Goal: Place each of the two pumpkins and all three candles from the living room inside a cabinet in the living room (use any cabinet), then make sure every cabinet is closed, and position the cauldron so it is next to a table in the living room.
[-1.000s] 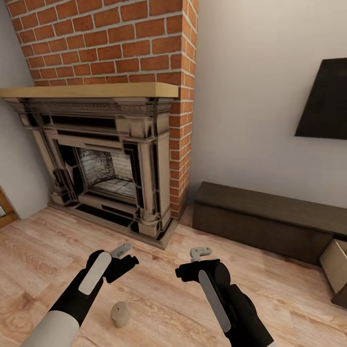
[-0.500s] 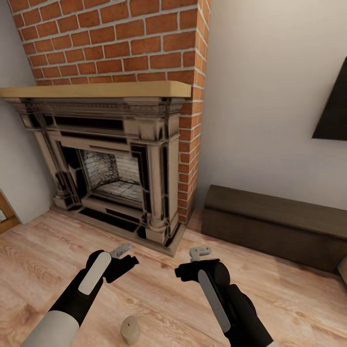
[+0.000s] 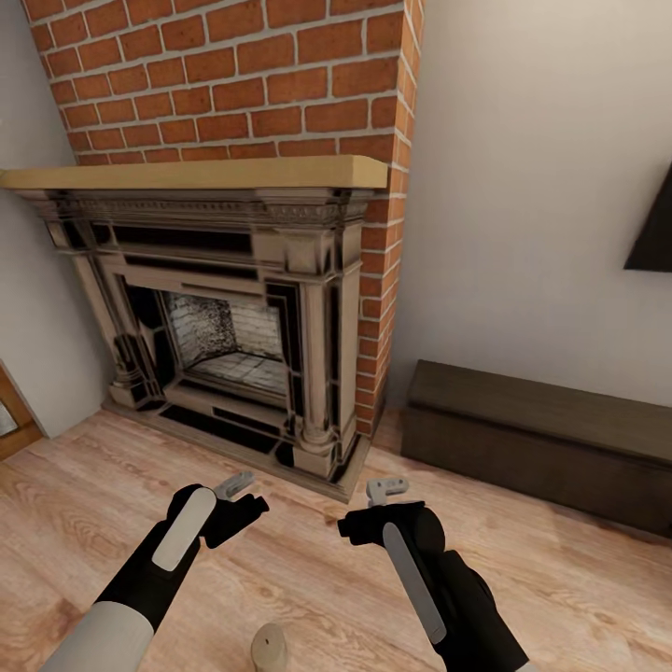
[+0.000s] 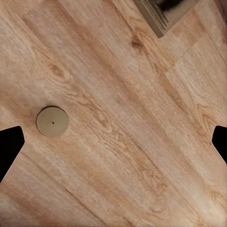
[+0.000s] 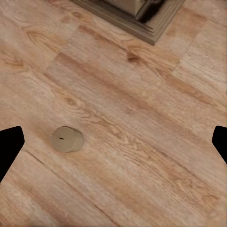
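Candle point(image 3: 269, 646) on floor at 6 o'clock, not yet picked up. Left gripper point(image 3: 233, 485) and right gripper point(image 3: 387, 487) both spread wide, empty. Cabinet point(image 3: 541, 439) at 3 o'clock, open at its right part; rest pending.

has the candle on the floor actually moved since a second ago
No. The candle slid down and right in the head view, but the fireplace base and floor planks slid the same way, so the camera moved and the candle kept its place.
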